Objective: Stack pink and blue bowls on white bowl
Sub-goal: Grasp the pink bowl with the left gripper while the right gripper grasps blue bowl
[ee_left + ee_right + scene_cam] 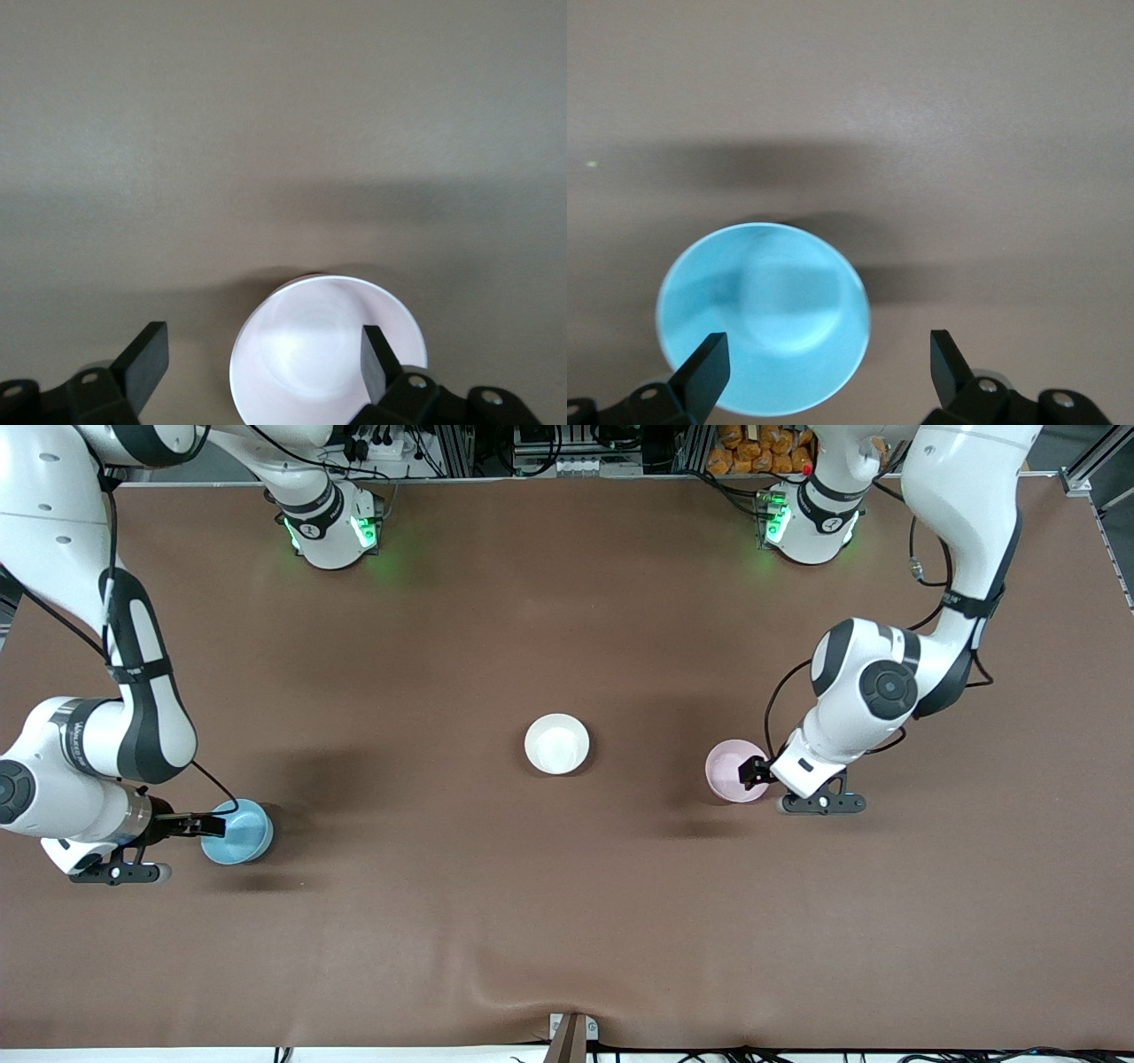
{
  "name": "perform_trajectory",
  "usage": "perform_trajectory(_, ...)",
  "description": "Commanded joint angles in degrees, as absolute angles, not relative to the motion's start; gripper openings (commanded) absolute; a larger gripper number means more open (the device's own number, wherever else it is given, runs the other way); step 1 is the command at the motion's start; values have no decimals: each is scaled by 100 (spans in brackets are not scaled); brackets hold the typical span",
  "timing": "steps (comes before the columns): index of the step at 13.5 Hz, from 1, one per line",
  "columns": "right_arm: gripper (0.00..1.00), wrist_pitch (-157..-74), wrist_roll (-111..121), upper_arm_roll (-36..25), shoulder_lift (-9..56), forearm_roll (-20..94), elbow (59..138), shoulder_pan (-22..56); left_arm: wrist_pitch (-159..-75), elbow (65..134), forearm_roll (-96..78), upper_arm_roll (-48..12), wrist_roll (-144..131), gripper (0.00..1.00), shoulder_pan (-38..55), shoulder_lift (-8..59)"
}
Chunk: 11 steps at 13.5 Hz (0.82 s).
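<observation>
Left gripper (758,771) sat wide open above the rim of the pale pink glossy bowl (734,770), holding nothing. Right gripper (213,825), likewise wide open and empty, hovered above the rim of the sky-blue glossy bowl (239,833). The cream-white glossy bowl (556,744) stood between them on the brown table (567,921).

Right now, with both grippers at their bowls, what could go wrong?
Left gripper is open with one finger over the pink bowl and one outside; a thin rim pinch could slip or tip it. Right gripper hovers above the blue bowl's rim likewise. Both heading to the white bowl could collide.
</observation>
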State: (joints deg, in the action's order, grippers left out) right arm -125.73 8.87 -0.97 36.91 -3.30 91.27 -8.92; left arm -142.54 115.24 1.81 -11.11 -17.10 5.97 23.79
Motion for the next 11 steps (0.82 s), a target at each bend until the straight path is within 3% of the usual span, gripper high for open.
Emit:
perform_trajectory(1, 100, -12936, 1116, -9, 3875, -378, 9132, -1107, -14344, 11619, 657, -1116, -1767, 76, 528, 2417)
perform_trajectory(5, 100, -13061, 1125, 0, 4025, -325, 9202, -1178, -14344, 11882, 686, -1116, -1775, 45, 528, 2470)
perform_trajectory(7, 100, -13069, 1125, 0, 4148, -299, 9202, -1204, -14396, 11979, 686, -1116, -1775, 42, 519, 2478)
perform_trajectory(8, 95, -13061, 1116, 0, 4166, -299, 9202, -1204, -14501, 12049, 686, -1116, -1775, 42, 527, 2496)
perform_trajectory(9, 69, -13043, 1108, 0, 4157, -299, 9202, -1204, -14615, 12102, 686, -1116, -1775, 33, 519, 2513)
perform_trajectory(10, 15, -13034, 1116, 9, 4157, -299, 9211, -1204, -14651, 12120, 686, -1116, -1767, 16, 519, 2522)
perform_trajectory(11, 0, -13034, 1108, 17, 4157, -238, 9237, -1213, -14651, 12120, 686, -1116, -1767, 0, 527, 2522)
